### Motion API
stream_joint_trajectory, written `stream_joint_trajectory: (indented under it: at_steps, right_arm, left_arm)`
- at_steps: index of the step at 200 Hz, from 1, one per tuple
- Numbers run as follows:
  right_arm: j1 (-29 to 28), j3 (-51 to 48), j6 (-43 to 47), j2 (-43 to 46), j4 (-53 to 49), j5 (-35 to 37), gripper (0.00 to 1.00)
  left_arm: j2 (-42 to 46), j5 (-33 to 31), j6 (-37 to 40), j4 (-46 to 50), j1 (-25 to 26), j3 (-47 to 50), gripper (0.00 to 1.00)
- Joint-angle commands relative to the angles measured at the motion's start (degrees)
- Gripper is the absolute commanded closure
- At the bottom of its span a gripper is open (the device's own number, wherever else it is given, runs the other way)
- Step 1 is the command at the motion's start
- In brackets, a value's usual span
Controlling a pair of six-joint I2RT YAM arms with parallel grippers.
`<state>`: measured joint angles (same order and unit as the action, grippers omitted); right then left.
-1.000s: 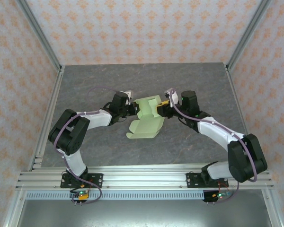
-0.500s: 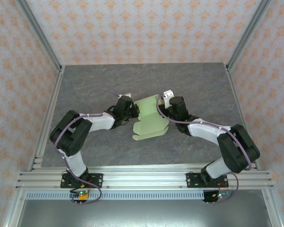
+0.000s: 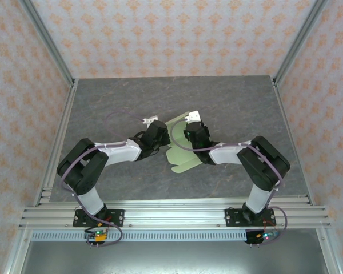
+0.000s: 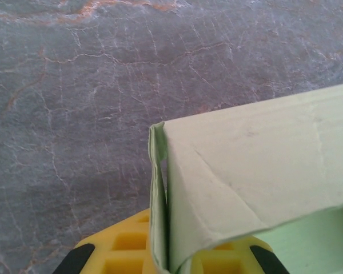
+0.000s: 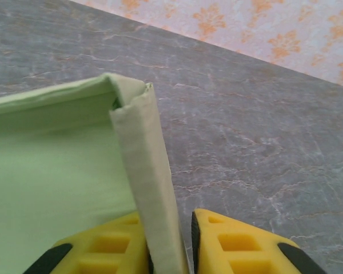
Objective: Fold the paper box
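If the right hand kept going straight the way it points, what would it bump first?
The paper box: its folded wall sits between the right hand's fingers. Beyond it, probably just the grey table.

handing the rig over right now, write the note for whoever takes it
Left gripper: shut on the box, at its left wall.
Right gripper: shut on the right wall.
The box is at the middle of the table, between both arms, with a flap lying out toward the bases.
Done: side walls creased up.
Left: fold in the flaps and close it.
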<state>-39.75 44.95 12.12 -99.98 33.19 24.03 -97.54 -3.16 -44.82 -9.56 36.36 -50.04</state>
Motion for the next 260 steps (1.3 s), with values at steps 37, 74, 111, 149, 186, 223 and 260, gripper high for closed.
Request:
stream_joint_trajectory:
  at_steps: [37, 74, 111, 149, 186, 223, 260]
  right_arm:
    - [0.86, 0.38, -0.64, 0.59, 3.94, 9.18, 0.67]
    - [3.27, -3.95, -4.02, 8.39, 1.84, -8.18, 0.48]
    - [8.52, -7.98, -5.55, 20.48, -4.61, -30.80, 0.29]
    - [17.34, -11.28, -6.62, 31.85, -10.85, -48.56, 0.22]
    - [22.71, -9.48, -5.92, 33.65, -14.68, -57.28, 0.19]
    - [22.36, -4.36, -7.01, 25.85, -16.34, -60.81, 0.22]
    - [16.68, 2.25, -0.45, 19.22, -22.57, -51.19, 0.24]
  left_arm:
    - [2.94, -3.45, -2.12, 4.92, 0.64, -1.35, 1.00]
    - [2.18, -4.77, -0.09, 8.02, 0.30, -3.72, 1.00]
    - [1.19, -4.52, 1.65, 9.26, -1.23, -5.44, 1.00]
    - [1.17, -3.96, 3.40, 9.19, -2.38, -5.58, 1.00]
    - [2.59, -2.49, 9.42, 7.32, -2.75, -4.92, 1.00]
    - [3.58, -2.14, 11.76, 9.56, -3.02, -6.12, 1.00]
    - [2.63, -0.53, 10.77, 9.70, -3.05, -6.55, 1.00]
